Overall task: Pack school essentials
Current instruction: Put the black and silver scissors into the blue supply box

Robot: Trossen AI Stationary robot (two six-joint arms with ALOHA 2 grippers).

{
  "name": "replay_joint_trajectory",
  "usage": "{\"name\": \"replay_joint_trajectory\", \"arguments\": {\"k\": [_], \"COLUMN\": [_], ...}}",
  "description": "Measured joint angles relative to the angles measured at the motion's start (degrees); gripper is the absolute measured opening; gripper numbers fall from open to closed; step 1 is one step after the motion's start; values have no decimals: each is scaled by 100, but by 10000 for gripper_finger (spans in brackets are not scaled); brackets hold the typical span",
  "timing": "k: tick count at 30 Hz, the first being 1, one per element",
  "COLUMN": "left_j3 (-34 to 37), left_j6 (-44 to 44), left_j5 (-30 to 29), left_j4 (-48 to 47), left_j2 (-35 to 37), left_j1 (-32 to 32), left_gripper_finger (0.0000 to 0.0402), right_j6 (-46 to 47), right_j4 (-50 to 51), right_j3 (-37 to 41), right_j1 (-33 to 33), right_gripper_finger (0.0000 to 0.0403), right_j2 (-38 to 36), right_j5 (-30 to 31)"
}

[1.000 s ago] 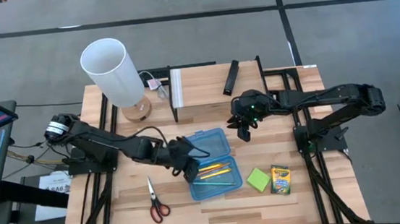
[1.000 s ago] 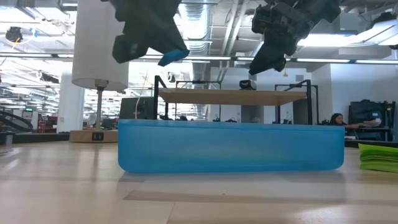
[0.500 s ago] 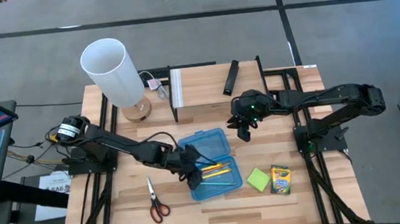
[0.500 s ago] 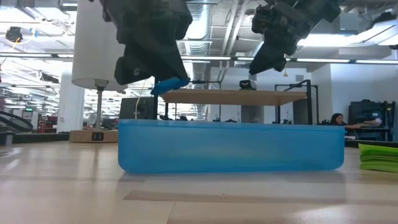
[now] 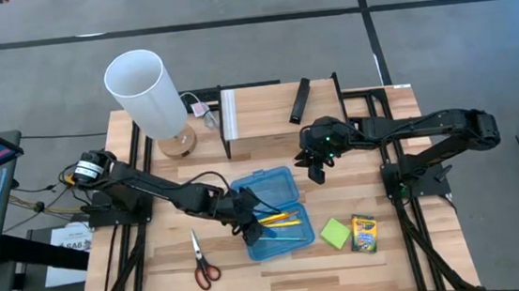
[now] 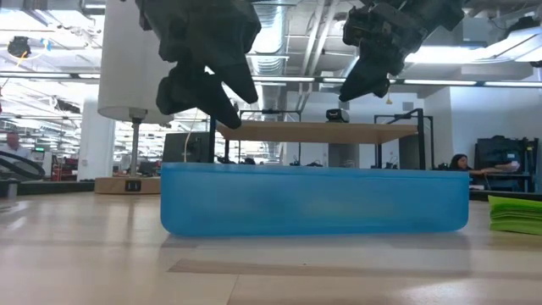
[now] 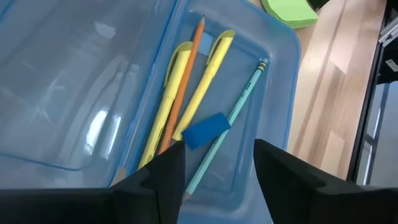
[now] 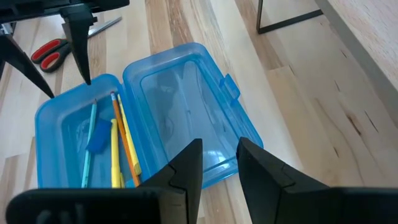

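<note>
The left hand (image 5: 250,220) hangs open over the blue case (image 5: 291,240), where the eraser (image 7: 207,130) lies on the pencils (image 7: 176,118). The right hand (image 5: 318,170), also open, waits beside the lid (image 5: 265,187).

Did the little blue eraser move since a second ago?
Yes. It was held up above the blue box; now the eraser lies inside, across the pencils, under the open left hand.

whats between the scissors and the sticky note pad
In the high view, the open blue case lies between the scissors and the sticky-note pad, with the left pincer over its near corner.
</note>
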State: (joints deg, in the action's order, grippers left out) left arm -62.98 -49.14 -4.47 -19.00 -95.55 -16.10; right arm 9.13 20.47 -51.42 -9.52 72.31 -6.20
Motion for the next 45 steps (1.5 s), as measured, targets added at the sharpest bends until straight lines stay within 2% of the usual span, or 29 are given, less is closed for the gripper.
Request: {"name": "replay_joint_trajectory", "arguments": {"k": [4, 10, 14, 20, 30, 45], "left_j3": [-2, -4, -4, -2, 52, 52], "left_j6": [-101, -235, -689, -1562, -2295, -2323], "left_j5": [-113, -996, -1449, -1566, -1998, -2030], "left_j4": [-17, -649, -1475, -2397, -2365, -2330], "left_j2": [249, 959, 1326, 1408, 1386, 1386], "left_j1": [-32, -369, -713, -1283, -1758, -1924], "left_gripper_finger": [178, 174, 174, 173, 173, 173], "right_j6": [12, 31, 50, 48, 2, 129], "right_j4": [-7, -40, -55, -197, -278, -351], "right_j3": [0, 0, 0, 0, 0, 0], "right_j1": [0, 0, 15, 15, 13, 56], "right_gripper_finger": [120, 120, 120, 120, 120, 120], "right_j2": [0, 0, 0, 0, -2, -2], "right_j5": [0, 0, 0, 0, 0, 0]}}
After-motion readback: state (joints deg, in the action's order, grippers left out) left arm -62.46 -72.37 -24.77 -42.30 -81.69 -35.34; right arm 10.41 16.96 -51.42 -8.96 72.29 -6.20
